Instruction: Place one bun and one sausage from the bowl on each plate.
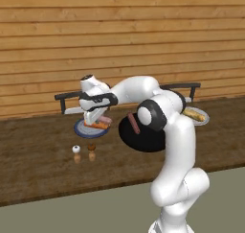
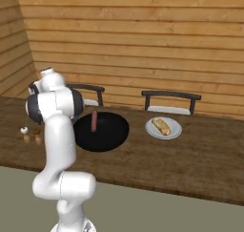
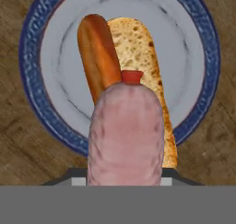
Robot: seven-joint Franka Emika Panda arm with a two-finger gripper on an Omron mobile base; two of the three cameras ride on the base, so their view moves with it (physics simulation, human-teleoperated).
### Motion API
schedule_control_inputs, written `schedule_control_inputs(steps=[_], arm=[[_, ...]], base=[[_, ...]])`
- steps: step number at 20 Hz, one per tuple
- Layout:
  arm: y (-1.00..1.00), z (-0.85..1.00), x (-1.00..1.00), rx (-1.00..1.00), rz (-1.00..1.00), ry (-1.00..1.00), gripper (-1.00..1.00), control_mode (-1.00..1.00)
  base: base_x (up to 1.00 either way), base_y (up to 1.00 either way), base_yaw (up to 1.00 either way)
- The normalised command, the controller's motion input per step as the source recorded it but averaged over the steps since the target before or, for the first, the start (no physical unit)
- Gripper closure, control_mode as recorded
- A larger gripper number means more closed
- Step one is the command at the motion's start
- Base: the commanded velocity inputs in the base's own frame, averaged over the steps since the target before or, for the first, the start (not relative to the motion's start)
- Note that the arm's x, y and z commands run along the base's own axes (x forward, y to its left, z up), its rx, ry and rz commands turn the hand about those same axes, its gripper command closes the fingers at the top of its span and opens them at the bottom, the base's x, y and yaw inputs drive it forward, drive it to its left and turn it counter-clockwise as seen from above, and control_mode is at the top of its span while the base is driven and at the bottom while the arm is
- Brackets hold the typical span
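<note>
The pink sausage [image 3: 125, 131] is held roughly level, close under the hand camera, above the near plate [image 3: 32, 80]. If it is let go from this height it will likely land on its side and roll. Its round body gives it little to stop on. The bun [image 3: 138, 52] already lies along the middle of that plate, its brown crust turned to one side. A sausage dropped onto that sloping crust could slide off, cross the blue rim and end up on the counter [image 1: 38, 145]. It could also knock the bun askew. Just in front of the plate in the left base view stand two small shakers [image 1: 76, 153], which a rolling sausage or a low sweep of the arm could tip over.

Further along, the black bowl [image 2: 102, 131] holds one more sausage [image 2: 94, 121]. The far plate [image 2: 163, 128] has only a bun [image 2: 161, 126], so that plate is not yet finished.

The tool [image 1: 97, 116] is closed on the thick pink sausage with its fingers wide apart, gripping it near one end. The fingertips themselves show on both sides of the sausage in the hand view. The tool touches nothing else and hangs just above the near plate.
</note>
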Motion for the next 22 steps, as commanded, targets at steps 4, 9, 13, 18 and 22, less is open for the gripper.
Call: schedule_control_inputs(steps=[4,9,13,18,22], arm=[[0.0,-0.3,-0.48,0.0,0.0,-0.01,1.0,-1.0],[0.09,-0.18,0.3,0.0,0.0,0.03,1.0,-1.0],[0.43,0.0,0.32,-0.01,0.0,0.07,1.0,-1.0],[0.26,-0.15,0.0,0.0,0.0,0.04,1.0,-1.0],[0.22,-0.2,0.11,0.0,0.0,0.07,1.0,-1.0]], base=[[0.0,0.0,0.0],[0.0,0.0,0.0],[0.0,0.0,0.0],[0.0,0.0,0.0],[0.0,0.0,0.0]])
